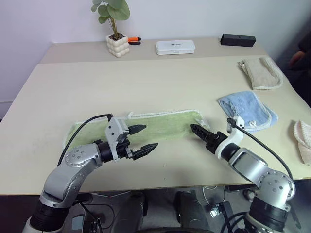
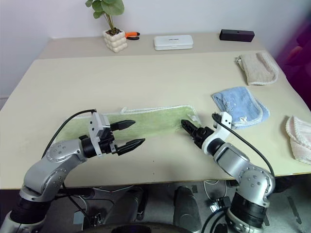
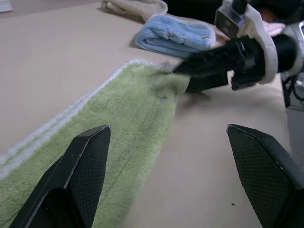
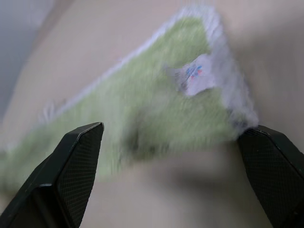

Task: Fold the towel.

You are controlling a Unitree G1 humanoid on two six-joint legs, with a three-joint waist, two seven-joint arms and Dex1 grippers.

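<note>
Two tools hover low over the near part of the counter (image 1: 146, 82), both with their black fingers spread wide and nothing between them. The left tool (image 1: 142, 140) points toward the robot's right, level with the counter, its fingers one above the other over the near edge of the towel (image 1: 165, 125). The right tool (image 1: 200, 132) points to the robot's left, somewhat forward and slightly down, its tips just beside the towel's right end; whether they touch the cloth cannot be told. In the right wrist view the fingers (image 4: 76, 161) frame that end of the towel, where a small white label (image 4: 194, 76) lies on the green pile beside the whitish stitched border.

The towel lies flat as a long, narrow green strip along the front of the counter, running from the robot's left to the middle, its whitish edge on the far side.

To the right of the towel's end sits a folded light blue towel (image 1: 249, 110), near but apart from it. A beige towel (image 1: 260, 72) lies farther back on the right. Along the far edge stand a potted plant (image 1: 116, 29), an orange-handled item (image 1: 133, 40), a white flat case (image 1: 175, 46) and a black box (image 1: 237, 40). A pale cloth (image 1: 303, 141) rests at the right edge.
</note>
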